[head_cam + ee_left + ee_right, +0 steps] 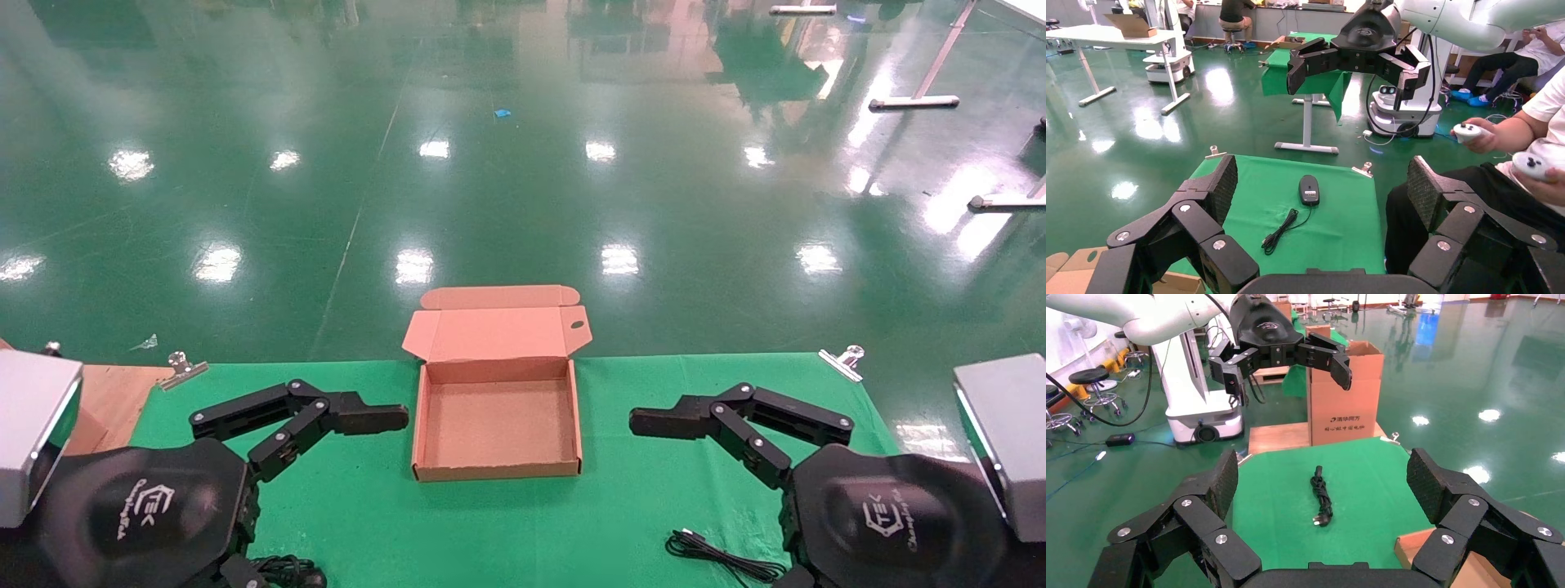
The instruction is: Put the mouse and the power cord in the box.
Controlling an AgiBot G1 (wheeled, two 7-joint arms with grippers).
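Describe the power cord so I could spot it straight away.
Start at the green table, seen from the right wrist camera. The power cord lies alone on the cloth, short of a tall brown carton. It is a thick black bundle ending in a pronged plug.

Robot lab or test hall, glossy green floor (523,163) catching ceiling lights, green-clothed table (1333,202) clipped at its corners, another wheeled robot base (1202,416), seated operator holding controllers (1468,131), stools, cartons, cables

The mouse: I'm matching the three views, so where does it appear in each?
Head view: body hidden; only its thin cable shows near the right gripper.
Left wrist view: the mouse lies mid-frame on the green cloth.
Right wrist view: not in it.
Shared landmark: the green cloth.
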